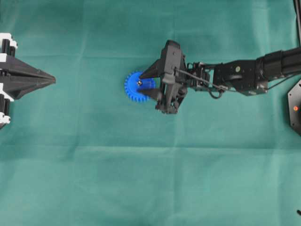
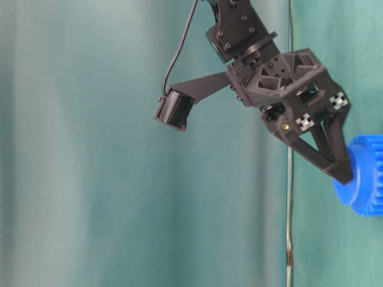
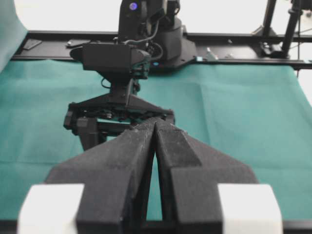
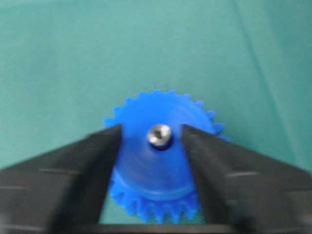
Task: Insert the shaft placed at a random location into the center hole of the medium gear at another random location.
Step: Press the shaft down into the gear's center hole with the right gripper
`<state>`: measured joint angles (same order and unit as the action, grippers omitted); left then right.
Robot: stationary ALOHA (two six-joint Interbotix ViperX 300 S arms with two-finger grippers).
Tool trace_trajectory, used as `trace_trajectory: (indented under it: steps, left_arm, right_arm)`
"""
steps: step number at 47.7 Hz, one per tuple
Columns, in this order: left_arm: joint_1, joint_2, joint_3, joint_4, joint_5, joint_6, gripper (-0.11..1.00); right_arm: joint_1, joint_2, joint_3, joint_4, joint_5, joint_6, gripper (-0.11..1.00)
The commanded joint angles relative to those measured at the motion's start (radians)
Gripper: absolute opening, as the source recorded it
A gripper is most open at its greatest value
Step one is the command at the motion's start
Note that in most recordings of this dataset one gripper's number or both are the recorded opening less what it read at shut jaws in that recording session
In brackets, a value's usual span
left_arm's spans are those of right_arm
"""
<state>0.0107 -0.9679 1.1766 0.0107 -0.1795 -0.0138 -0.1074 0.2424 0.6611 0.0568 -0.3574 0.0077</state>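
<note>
On the green cloth (image 1: 94, 165): one blue gear (image 1: 133, 88), one metal pin (image 4: 159, 135). Far left, left gripper (image 1: 52, 80) clenched, empty. At centre, pin standing in gear hole (image 4: 162, 145). Right gripper (image 1: 142, 82) released, fingers apart, flanking the hub.

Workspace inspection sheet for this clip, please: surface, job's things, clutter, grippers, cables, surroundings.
Surface: green cloth, creased, bare apart from the gear.
Job's things: medium gear lies flat; shaft sits in the center hole, its silvery end showing.
Clutter: nothing seen.
Grippers: right gripper has its jaws open on either side of the gear's hub, not touching the shaft; left gripper is shut and empty, parked at the edge.
Cables: black cable along the right arm, off the cloth.
Surroundings: black frame rail behind the table.
</note>
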Motion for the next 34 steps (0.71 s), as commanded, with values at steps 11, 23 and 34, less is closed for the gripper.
trace_trajectory:
  steps: [11,23,34]
  left_arm:
    - [0.002,0.008,-0.020,0.003,-0.006,0.000,0.00]
    - [0.002,0.008,-0.020,0.003,-0.006,0.000,0.00]
    - [0.002,0.008,-0.020,0.003,-0.006,0.000,0.00]
  right_arm:
    - [-0.006,-0.118,0.028,0.003,0.058,0.020,0.80]
    - [-0.006,-0.167,0.046,0.003,0.114,0.020,0.82]
    - [-0.005,-0.175,0.049,0.003,0.167,0.021,0.82]
